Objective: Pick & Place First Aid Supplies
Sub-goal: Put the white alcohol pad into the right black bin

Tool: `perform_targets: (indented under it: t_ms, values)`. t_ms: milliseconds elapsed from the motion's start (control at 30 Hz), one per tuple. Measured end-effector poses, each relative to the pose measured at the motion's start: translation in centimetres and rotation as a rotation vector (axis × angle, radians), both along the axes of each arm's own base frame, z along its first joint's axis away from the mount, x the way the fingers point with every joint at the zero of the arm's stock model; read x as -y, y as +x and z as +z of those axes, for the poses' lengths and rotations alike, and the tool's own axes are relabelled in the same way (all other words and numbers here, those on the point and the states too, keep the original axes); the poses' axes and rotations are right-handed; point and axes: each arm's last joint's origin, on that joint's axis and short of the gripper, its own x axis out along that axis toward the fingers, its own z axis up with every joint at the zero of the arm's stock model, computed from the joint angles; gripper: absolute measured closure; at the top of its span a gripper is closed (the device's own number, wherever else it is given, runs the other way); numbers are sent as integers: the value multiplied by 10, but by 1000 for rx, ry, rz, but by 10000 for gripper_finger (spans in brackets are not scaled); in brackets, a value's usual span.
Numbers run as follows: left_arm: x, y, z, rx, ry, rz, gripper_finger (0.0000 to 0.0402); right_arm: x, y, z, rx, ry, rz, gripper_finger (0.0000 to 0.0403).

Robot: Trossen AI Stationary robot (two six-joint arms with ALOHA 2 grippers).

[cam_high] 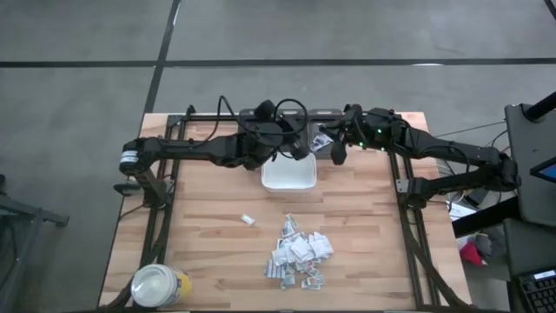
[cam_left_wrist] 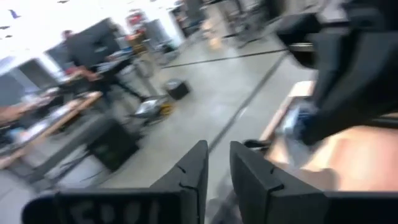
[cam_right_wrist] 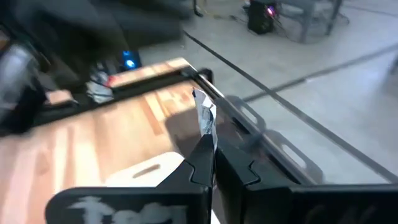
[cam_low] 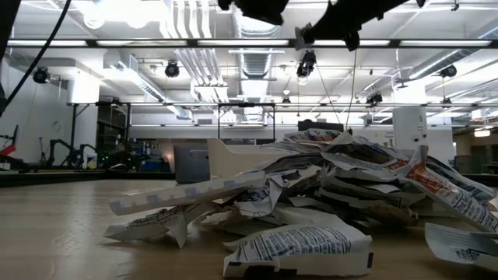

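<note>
The first aid supplies lie as a heap of small white printed packets [cam_high: 300, 252] on the near middle of the table, filling the low view [cam_low: 327, 202]. One packet [cam_high: 248, 220] lies apart to the heap's left. My right gripper [cam_right_wrist: 213, 158] is shut on a single white packet [cam_right_wrist: 204, 118], high over the dark bins beyond the white tray [cam_high: 288, 174]. My left gripper [cam_left_wrist: 219, 163] hovers just left of it [cam_high: 300, 149], open, with nothing between its fingers. My right gripper pinches one end of the small packet [cam_right_wrist: 205, 140] between its two fingertips. The rest of the packet sticks out past the fingers. The fingers come from the table's right, slanting slightly down. The packet is lifted clear, above the table's far part.
A yellow jar with a white lid [cam_high: 161, 285] stands at the near left corner. Black frame rails [cam_high: 408, 209] run along both sides of the wooden table. Bare wood lies between the tray and the heap. People and benches show beyond the table.
</note>
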Motion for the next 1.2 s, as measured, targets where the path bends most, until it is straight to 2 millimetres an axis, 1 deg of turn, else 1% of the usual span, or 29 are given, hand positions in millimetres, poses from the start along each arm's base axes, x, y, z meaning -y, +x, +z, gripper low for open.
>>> perform_targets:
  t_ms: [133, 200, 333, 433, 633, 800, 900, 1000, 1100, 1200]
  values:
    - [-4, -10, 1, -62, -3, 49, 322, 17, -7, -6, -39, 48, -89, 395]
    - [-6, -14, -2, -89, -30, 62, 322, 26, -12, -9, -50, 80, -122, 395]
    - [-14, -23, -11, -129, -117, 106, 321, 47, -13, -20, -51, 189, -118, 395]
    - [-18, -29, -19, -167, -183, 136, 321, 61, -7, -35, -91, 250, -105, 395]
    - [-18, -36, -31, -237, -251, 169, 321, 91, 6, -76, -209, 369, -118, 395]
    - [-18, -42, -51, -266, -286, 165, 321, 109, 10, -105, -290, 439, -157, 394]
    - [-19, -48, -65, -249, -326, 145, 321, 116, 11, -118, -326, 466, -171, 394]
    - [-19, -54, -78, -197, -360, 93, 321, 118, 12, -128, -371, 484, -172, 394]
    - [-17, -64, -89, -107, -371, 32, 321, 120, 13, -135, -401, 501, -174, 394]
    - [-14, -79, -98, -7, -379, -26, 321, 121, 13, -139, -417, 502, -185, 394]
